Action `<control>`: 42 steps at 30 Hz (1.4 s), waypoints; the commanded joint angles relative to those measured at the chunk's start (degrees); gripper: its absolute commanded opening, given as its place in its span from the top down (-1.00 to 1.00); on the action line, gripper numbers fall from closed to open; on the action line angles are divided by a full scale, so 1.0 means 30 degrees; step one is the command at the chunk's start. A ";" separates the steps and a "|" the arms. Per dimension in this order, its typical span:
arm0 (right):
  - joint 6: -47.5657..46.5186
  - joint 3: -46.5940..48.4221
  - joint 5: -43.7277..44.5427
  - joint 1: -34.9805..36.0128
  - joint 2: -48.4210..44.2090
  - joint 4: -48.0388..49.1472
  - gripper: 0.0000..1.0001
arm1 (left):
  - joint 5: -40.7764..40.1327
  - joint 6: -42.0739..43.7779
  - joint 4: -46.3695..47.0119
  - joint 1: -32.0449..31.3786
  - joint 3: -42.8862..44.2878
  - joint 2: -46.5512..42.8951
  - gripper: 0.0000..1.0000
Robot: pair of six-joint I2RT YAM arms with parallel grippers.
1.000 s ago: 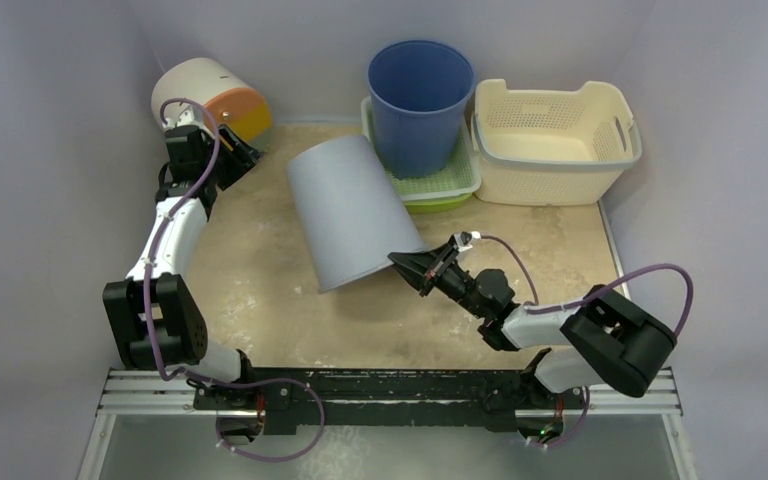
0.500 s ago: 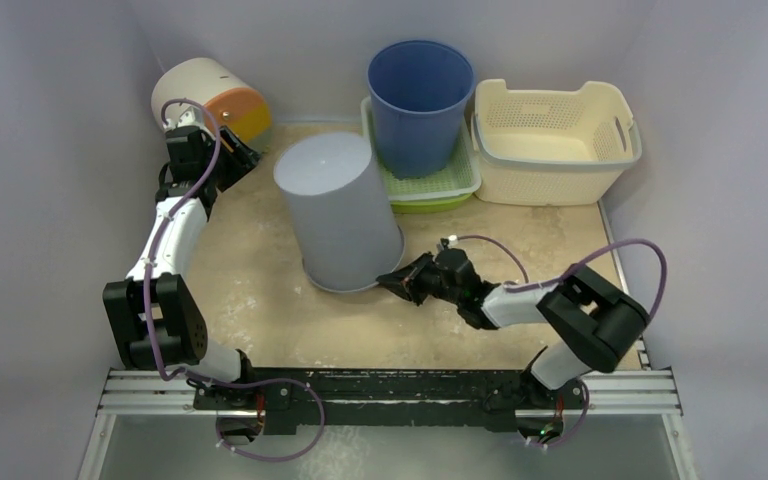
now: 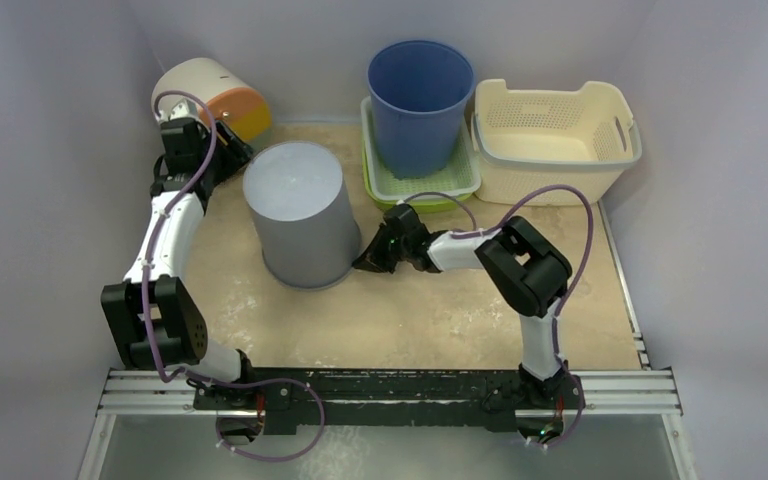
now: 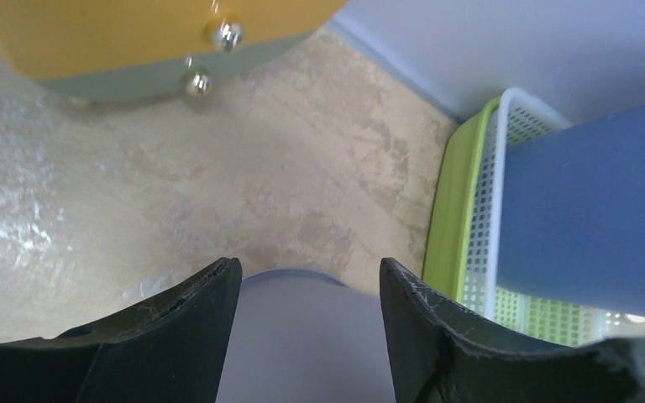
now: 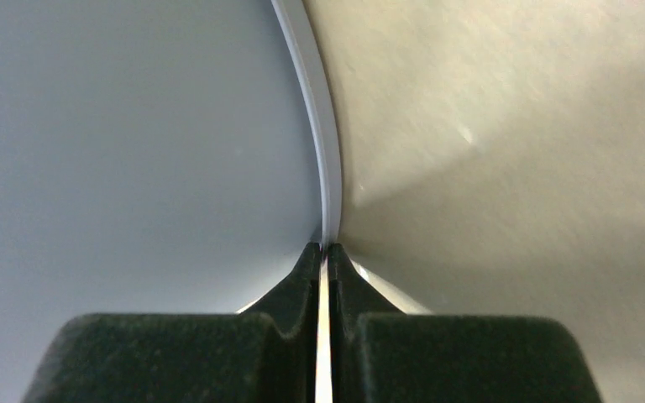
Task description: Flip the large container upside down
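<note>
1. The large grey container (image 3: 295, 212) stands left of centre on the table (image 3: 440, 315), closed base up and open mouth down. To my eye the flip itself is as good as made.
2. The right jaws are pinched shut on the container's rim (image 5: 329, 168), low on its right side near the table. The wrist view shows the thin pale lip clamped right between the tips. An edge grip makes sense here: the container is far too broad to span, and the rim gives leverage to swing it over.
3. Does the rim sit flat all round? I cannot tell. There is shadow under the lip beside the jaws, so that side may be a touch off the table.
4. The left jaws stand wide apart and hold nothing. They hang at the back left, just beside the orange-lidded canister (image 3: 210, 95) lying on its side. Their camera looks between the fingers (image 4: 176, 336) at the grey base, near it but apart, which I judge a handy spot for steadying a wobble.
5. At the back, the blue bucket (image 3: 420, 100) stands upright in the green tray (image 3: 460, 185), with the cream basket (image 3: 555, 130) to its right. The container is near the tray and not touching it.
6. The next call, as I read it, is to let go of the rim and draw the right arm away low. The risk is a snagged lip dragging or tipping this light container.
</note>
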 commanded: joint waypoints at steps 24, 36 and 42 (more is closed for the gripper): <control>-1.1866 1.0455 0.6877 0.0475 -0.1144 -1.0267 -0.30 | 0.2037 -0.2646 0.3025 0.0383 0.6710 -0.1693 -0.23; -1.3572 1.6673 0.4414 0.2020 0.3399 -1.1719 -0.27 | 0.2188 -0.2452 0.2320 0.0382 0.7451 -0.2677 -0.22; -1.3686 2.1090 0.2016 0.3090 0.6150 -1.1295 -0.27 | 0.2251 -0.2735 0.2579 0.0385 0.7047 -0.3106 -0.22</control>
